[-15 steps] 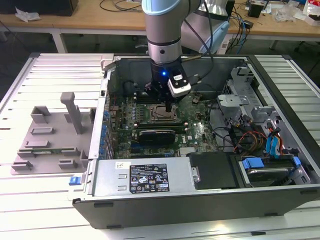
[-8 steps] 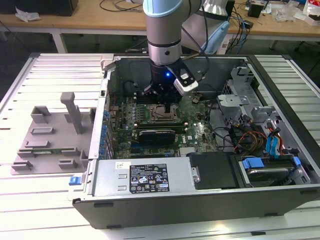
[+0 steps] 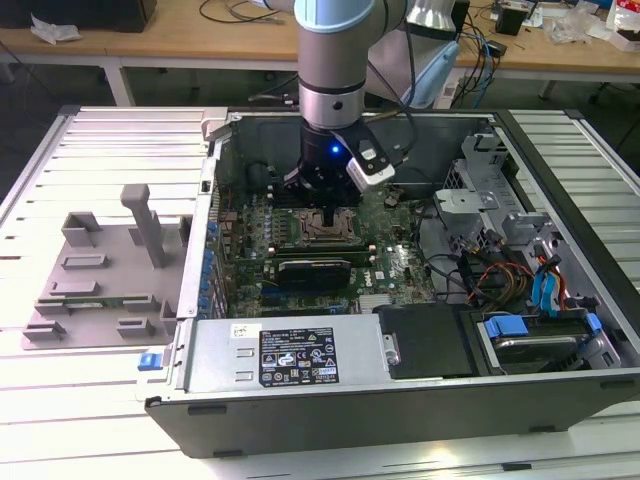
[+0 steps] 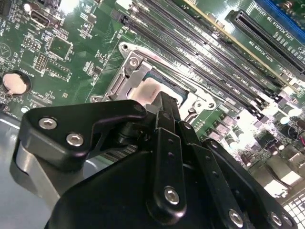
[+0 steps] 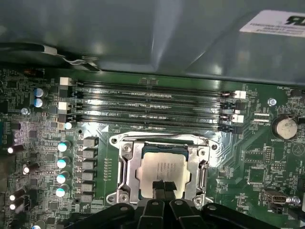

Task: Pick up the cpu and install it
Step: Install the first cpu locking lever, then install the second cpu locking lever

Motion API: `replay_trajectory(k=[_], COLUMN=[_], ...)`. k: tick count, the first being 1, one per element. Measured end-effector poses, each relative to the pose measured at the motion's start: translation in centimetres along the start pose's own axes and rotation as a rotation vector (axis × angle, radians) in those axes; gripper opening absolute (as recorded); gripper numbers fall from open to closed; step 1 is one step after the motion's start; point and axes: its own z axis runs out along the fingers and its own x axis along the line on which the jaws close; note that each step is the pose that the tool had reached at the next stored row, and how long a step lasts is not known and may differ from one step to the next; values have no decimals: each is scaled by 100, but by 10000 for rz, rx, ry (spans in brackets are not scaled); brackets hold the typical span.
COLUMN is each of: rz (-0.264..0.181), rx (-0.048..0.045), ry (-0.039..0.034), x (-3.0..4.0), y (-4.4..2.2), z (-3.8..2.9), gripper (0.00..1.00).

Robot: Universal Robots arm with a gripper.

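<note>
The cpu point(image 5: 162, 167), a pale silvery square chip, lies flat inside the metal-framed socket point(image 5: 127, 164) on the green motherboard. It also shows in the second wrist view, cpu point(image 4: 150, 89), partly covered by my black fingers. My gripper point(image 5: 162, 187) is right over the chip's near edge, its two fingertips pressed together with nothing between them. I cannot tell whether the tips touch the chip. In the exterior view the gripper point(image 3: 330, 216) reaches straight down into the open computer case, above the socket point(image 3: 322, 234).
Memory slots point(image 5: 152, 102) run alongside the socket. A coin battery point(image 5: 286, 128) sits on the board. A grey slotted tray point(image 3: 100, 270) lies outside the case, at the exterior view's left. The case wall point(image 3: 400, 400), cables point(image 3: 500, 275) and a drive bay point(image 3: 540, 335) crowd the exterior view's right.
</note>
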Motion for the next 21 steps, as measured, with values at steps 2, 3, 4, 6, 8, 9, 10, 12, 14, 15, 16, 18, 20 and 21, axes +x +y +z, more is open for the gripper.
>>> replay_trajectory(k=[2,3,4,6,8,9,10,12,14,15,16,18,20,21], rz=[-1,-1,0,-1,-1,-1,-1,-1,-1,-1,-1,-1,-1,-1], rx=[0,-1,-1,-1,-1,-1,0,-1,-1,0,0,0,1,1], ry=[-1,-1,-1,-1,-1,-1,-1,-1,0,0,0,0,0,1], x=[-3,-4,-4,-4,-4,-4,-4,-4,-4,-4,-4,-4,-5,-6], y=[-5,-6,-5,-6,-6,-6,-6,-6,-6,-6,-6,-6,-7,-9], z=[-94,-106,-108,-109,-115,-115,-116,-116,-117,-118,-119,-119,-137,-166], gripper=[11,11,11,11,11,11,11,11,11,11,11,11,11,11])
